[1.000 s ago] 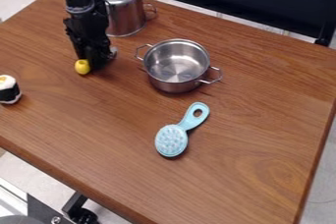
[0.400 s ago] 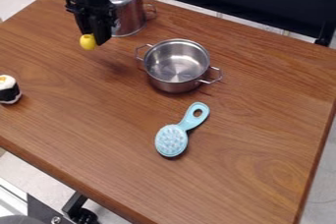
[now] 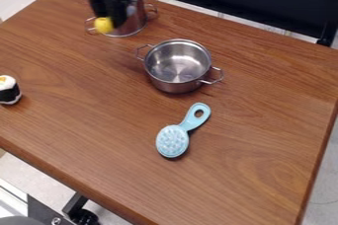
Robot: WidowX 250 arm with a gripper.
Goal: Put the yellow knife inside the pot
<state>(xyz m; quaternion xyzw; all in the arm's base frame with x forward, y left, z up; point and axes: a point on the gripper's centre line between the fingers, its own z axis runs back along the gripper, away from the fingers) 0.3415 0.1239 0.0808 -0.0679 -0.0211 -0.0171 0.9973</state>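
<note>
My gripper [image 3: 113,21] hangs above the table at the upper left, in front of the tall metal pot at the back. It is shut on the yellow knife [image 3: 104,25], whose rounded yellow end sticks out at the fingertips; the rest of the knife is hidden by the gripper. To the right of the gripper and nearer the camera stands the open silver pot [image 3: 175,85], upright, with a handle on each side and nothing inside.
The tall metal pot [image 3: 135,23] stands behind the gripper. A light blue brush [image 3: 173,140] lies in front of the silver pot. A sushi toy [image 3: 9,91] sits at the left edge of the wooden table [image 3: 257,135].
The gripper has risen from the table with the yellow knife in it, and has moved up and to the right in the view. The pots, brush and sushi toy stay in place.
</note>
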